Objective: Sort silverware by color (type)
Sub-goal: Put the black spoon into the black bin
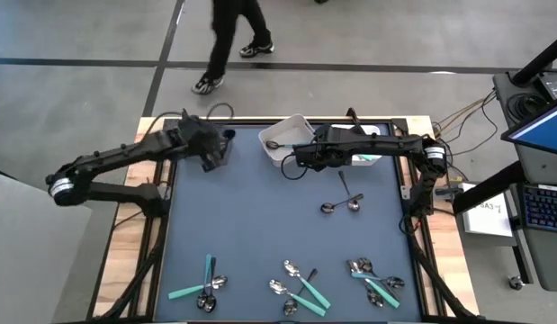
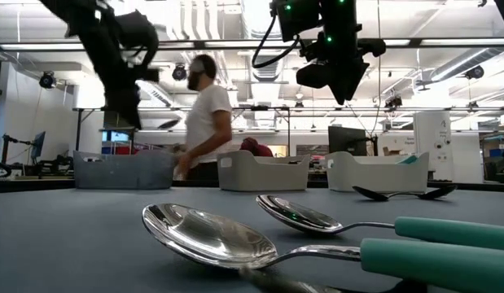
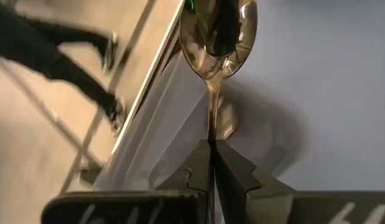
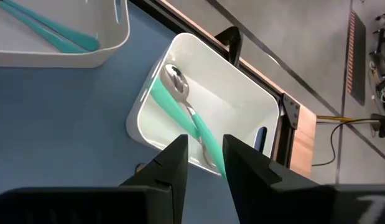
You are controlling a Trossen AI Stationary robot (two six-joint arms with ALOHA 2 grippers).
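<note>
- Bench point(image 1: 251, 225): a blue-grey surface filling the centre of the high view, with both dark arms reaching in from the left and right sides.
- Left claw point(image 3: 212, 163): closed tight on the thin metal stem of a spoon point(image 3: 218, 34), whose shiny bowl points away from the fingers; in the high view this claw point(image 1: 212, 155) sits at the upper left of the bench, over a dark grey bin point(image 1: 209, 144).
- Right claw point(image 4: 204, 158): fingers parted to a narrow gap and holding nothing, poised above a white bin point(image 4: 208, 99); in the high view it point(image 1: 300, 157) lies at upper centre, beside that bin point(image 1: 287, 135).
- Contents of that bin: two teal-handled pieces point(image 4: 183, 106) lying along the floor of the bin.
- Second white bin point(image 4: 68, 37): holds teal handles point(image 4: 49, 28).
- Remaining silverware: two dark-handled spoons point(image 1: 341, 203) right of centre; teal-handled pieces in three clusters along the bottom edge, at lower left point(image 1: 204, 286), lower centre point(image 1: 298, 286) and lower right point(image 1: 375, 279).
- A person point(image 1: 231, 40) walks on the floor beyond the top edge of the bench.
</note>
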